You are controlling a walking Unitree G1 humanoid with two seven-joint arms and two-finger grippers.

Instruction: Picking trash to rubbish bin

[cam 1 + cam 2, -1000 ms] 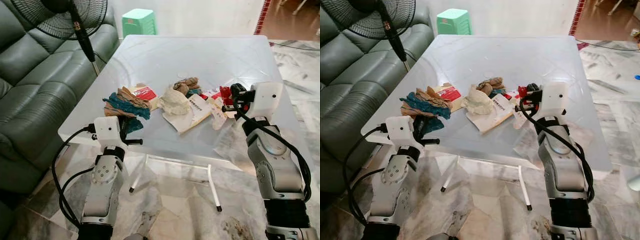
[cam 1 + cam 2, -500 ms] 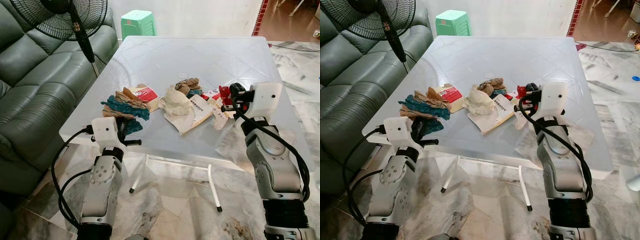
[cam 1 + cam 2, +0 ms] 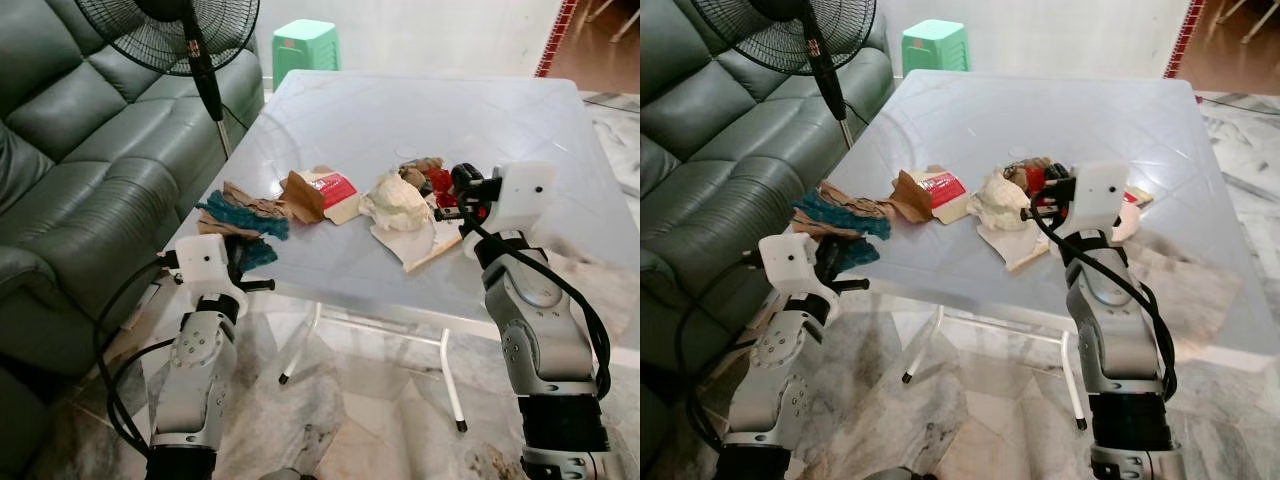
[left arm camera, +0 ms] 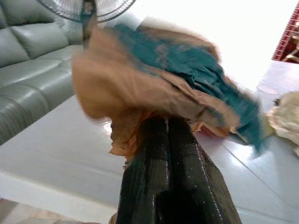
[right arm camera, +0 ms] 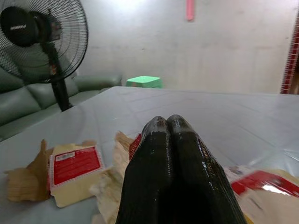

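Note:
A heap of trash lies on the white table (image 3: 500,120). It holds a brown and teal crumpled paper wad (image 3: 243,208), a torn cardboard piece with a red label (image 3: 322,191), a white crumpled paper (image 3: 398,203) and red wrappers (image 3: 441,184). At the table's near left edge my left gripper (image 3: 241,262) is shut, its tips buried in the brown and teal wad (image 4: 154,79). My right gripper (image 3: 462,184) is shut over the red wrappers with nothing between its fingers (image 5: 184,154).
A green leather sofa (image 3: 80,150) runs along the left. A standing fan (image 3: 200,40) stands between the sofa and the table's far left corner. A green plastic stool (image 3: 310,45) sits beyond the table. Marble floor (image 3: 370,420) lies under the table.
The whole picture has shifted right and a little closer, so the camera moved. Both grippers stay shut and have moved a little, still by the trash.

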